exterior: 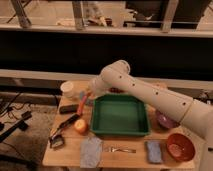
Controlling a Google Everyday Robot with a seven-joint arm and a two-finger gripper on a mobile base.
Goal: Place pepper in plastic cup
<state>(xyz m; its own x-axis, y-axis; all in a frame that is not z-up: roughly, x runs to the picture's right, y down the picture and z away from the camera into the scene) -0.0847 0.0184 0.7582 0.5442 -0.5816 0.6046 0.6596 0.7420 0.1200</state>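
Observation:
The slim red-orange pepper [82, 99] stands nearly upright at the left end of my arm, at the far left of the table. Right beside it shows a bit of the blue-grey plastic cup [88, 101], mostly hidden by my wrist. My gripper [87, 96] points down at this spot, touching or very close to the pepper. I cannot tell whether the pepper is in the cup or above it.
A white tub [68, 89] stands just left of the cup. A green tray [119, 131] fills the middle. A round orange fruit [80, 126], a black brush [64, 131], a grey cloth [91, 151], a fork [120, 149], a blue sponge [154, 151], a red bowl [179, 146] and a purple bowl [165, 120] lie around it.

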